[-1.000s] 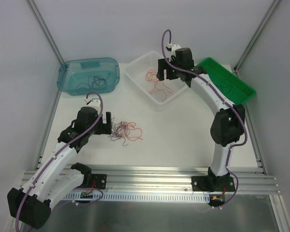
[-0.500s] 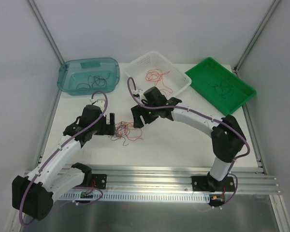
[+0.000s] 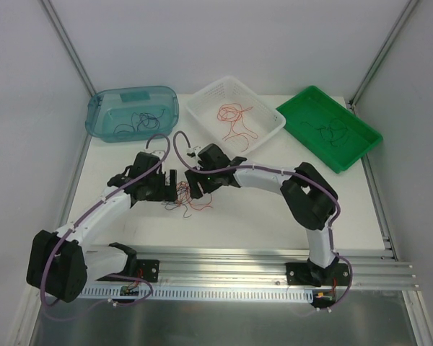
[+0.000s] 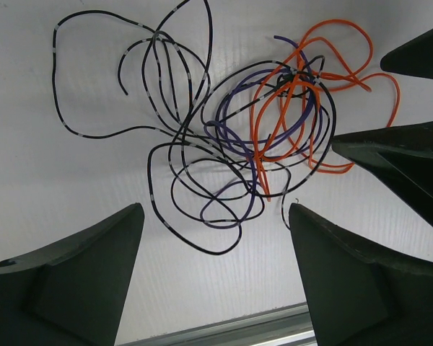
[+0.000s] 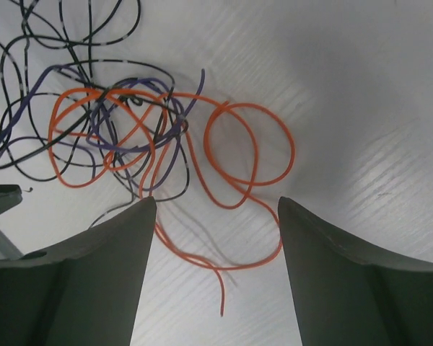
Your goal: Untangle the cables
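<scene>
Cables (image 4: 238, 144) lie tangled; we see left gripper (image 4: 213, 216) and right gripper (image 5: 216, 205) wide open (gripping nothing), flanking the knot, presumably to draw strands apart.

Teal plastic bin (image 3: 99, 115) at back left, white basket (image 3: 257, 101) mid-back, green tray (image 3: 355, 144) back right, white tabletop (image 3: 267, 216)

The top camera looks down from high behind the near edge on the whole table (image 3: 274, 216). Both wrist cameras look down from very near, from opposite sides, on the same cables (image 4: 256, 144), which are small in the top view.
</scene>
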Controlling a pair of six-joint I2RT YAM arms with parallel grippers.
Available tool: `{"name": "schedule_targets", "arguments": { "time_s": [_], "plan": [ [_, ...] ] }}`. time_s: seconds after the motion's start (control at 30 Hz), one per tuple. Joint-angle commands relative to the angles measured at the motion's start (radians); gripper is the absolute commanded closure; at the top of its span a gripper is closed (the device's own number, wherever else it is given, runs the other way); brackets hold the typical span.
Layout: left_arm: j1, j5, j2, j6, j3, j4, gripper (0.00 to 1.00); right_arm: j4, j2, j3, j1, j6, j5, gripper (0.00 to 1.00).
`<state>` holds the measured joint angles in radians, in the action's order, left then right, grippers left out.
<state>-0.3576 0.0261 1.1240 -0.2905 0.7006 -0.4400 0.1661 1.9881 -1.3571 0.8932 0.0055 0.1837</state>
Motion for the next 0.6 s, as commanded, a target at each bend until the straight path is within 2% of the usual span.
{"name": "schedule_targets", "arguments": {
  "time_s": [0.0,0.13,0.23,0.27,0.3,0.33,0.37,0.4,0.43,0.47,0.53,0.57],
  "plan": [
    [0.013,-0.003,0.049,-0.024,0.046,0.027,0.19,-0.056,0.021,-0.062,-0.002,-0.025,-0.036,0.28],
    [0.014,-0.009,0.126,-0.032,0.069,0.038,0.25,-0.057,0.047,-0.094,0.0,-0.039,-0.027,0.32],
    [0.016,-0.002,0.155,-0.036,0.08,0.04,0.34,-0.065,0.064,-0.103,0.0,-0.041,-0.012,0.39],
    [0.017,-0.003,0.158,-0.035,0.079,0.038,0.38,-0.066,0.066,-0.103,0.0,-0.041,-0.01,0.46],
    [0.019,-0.012,0.16,-0.033,0.077,0.041,0.47,-0.065,0.064,-0.099,0.0,-0.039,-0.01,0.51],
    [0.019,-0.015,0.161,-0.03,0.077,0.04,0.52,-0.065,0.06,-0.093,-0.002,-0.039,-0.012,0.56],
    [0.019,-0.017,0.16,-0.029,0.076,0.041,0.57,-0.068,0.052,-0.07,-0.002,-0.042,-0.015,0.67],
    [0.019,-0.02,0.161,-0.026,0.077,0.04,0.65,-0.069,0.042,-0.056,0.0,-0.047,-0.023,0.74],
    [0.02,-0.02,0.164,-0.026,0.077,0.04,0.77,-0.069,0.013,-0.039,0.0,-0.05,-0.029,0.79],
    [0.02,-0.022,0.165,-0.026,0.077,0.038,0.85,-0.066,-0.009,-0.025,-0.003,-0.058,-0.036,0.88],
    [0.023,-0.037,0.16,-0.024,0.077,0.04,1.0,-0.045,-0.075,0.018,-0.007,-0.07,-0.064,0.99],
    [0.025,-0.049,0.157,-0.025,0.076,0.04,1.0,-0.037,-0.104,0.035,-0.011,-0.07,-0.084,0.99]
  ]
}}
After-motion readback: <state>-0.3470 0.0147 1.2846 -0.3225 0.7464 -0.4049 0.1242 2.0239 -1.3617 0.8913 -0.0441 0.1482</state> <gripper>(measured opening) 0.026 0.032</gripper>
